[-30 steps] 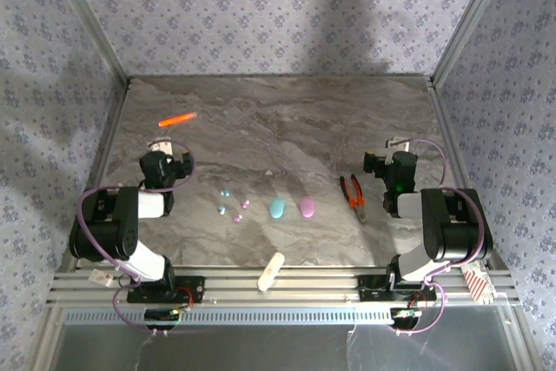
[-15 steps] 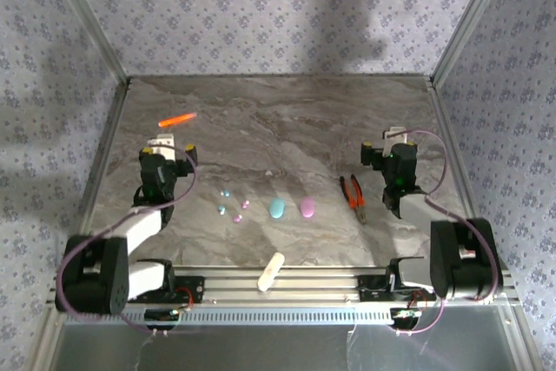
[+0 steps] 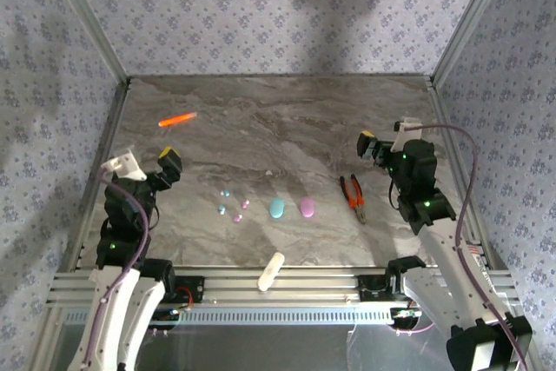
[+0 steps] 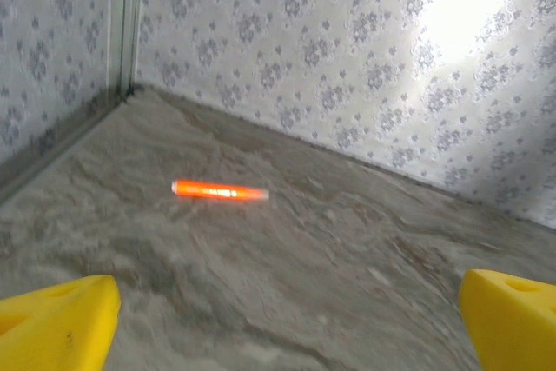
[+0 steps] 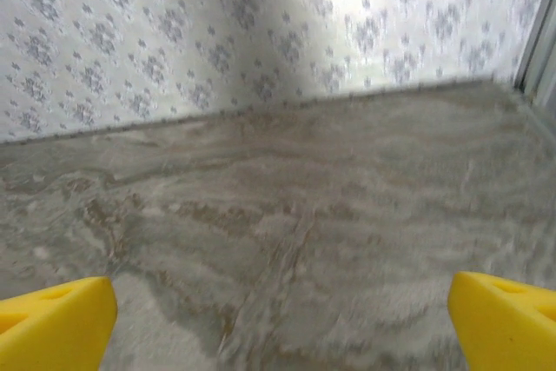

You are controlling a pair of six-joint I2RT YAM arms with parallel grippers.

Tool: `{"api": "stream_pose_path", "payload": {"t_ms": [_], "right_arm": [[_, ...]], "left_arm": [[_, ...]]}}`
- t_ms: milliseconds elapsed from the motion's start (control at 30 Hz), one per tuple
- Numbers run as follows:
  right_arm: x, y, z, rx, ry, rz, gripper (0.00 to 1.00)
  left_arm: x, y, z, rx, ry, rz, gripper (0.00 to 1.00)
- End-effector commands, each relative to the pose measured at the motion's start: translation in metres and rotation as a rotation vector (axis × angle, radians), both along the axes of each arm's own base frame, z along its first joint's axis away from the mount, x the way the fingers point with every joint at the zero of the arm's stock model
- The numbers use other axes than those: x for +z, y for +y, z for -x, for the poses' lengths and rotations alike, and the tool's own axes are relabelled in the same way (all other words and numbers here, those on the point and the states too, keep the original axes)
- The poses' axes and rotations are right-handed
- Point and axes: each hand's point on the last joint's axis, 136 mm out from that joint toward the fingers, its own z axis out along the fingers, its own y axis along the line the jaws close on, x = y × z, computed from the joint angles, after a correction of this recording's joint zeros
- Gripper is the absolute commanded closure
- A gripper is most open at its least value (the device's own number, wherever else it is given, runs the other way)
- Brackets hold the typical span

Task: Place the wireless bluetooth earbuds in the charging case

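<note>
Two light teal earbuds (image 3: 225, 193) (image 3: 221, 209) and two pink-lilac earbuds (image 3: 246, 204) (image 3: 237, 217) lie loose on the marble table, left of centre. Just to their right sit the teal oval case (image 3: 276, 208) and the pink oval case (image 3: 307, 207), side by side. My left gripper (image 3: 145, 162) hovers open to the left of the buds, apart from them. My right gripper (image 3: 387, 138) hovers open to the right of the cases, beyond the pliers. In the left wrist view the left gripper (image 4: 285, 336) has its yellow fingertips (image 4: 56, 323) wide apart with nothing between them. The right gripper (image 5: 282, 327) stands the same in the right wrist view.
An orange marker (image 3: 177, 119) (image 4: 219, 190) lies at the far left of the table. Orange-handled pliers (image 3: 353, 195) lie right of the pink case. A white oblong piece (image 3: 272, 271) rests on the front rail. Patterned walls close in three sides.
Both arms have unfolded and risen from their tucked pose. The left gripper swung left and the right gripper moved up and back. The buds and cases have not moved.
</note>
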Motion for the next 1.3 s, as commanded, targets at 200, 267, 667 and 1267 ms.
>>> {"api": "stream_pose_path", "payload": {"t_ms": [200, 267, 667, 1267], "right_arm": [[-0.075, 0.008, 0.033, 0.063, 0.376, -0.199, 0.00], [-0.086, 0.017, 0.035, 0.095, 0.429, -0.205, 0.00], [-0.149, 0.095, 0.053, 0.201, 0.691, 0.075, 0.03], [-0.199, 0.171, 0.061, 0.227, 0.885, 0.326, 0.17]], "left_arm": [[-0.022, -0.014, 0.024, -0.056, 0.129, 0.149, 0.00], [-0.025, -0.016, 0.020, -0.056, 0.137, 0.191, 0.00], [-0.100, -0.061, -0.017, -0.205, 0.437, 0.377, 0.00], [-0.141, -0.120, -0.019, -0.419, 0.670, 0.277, 0.00]]}}
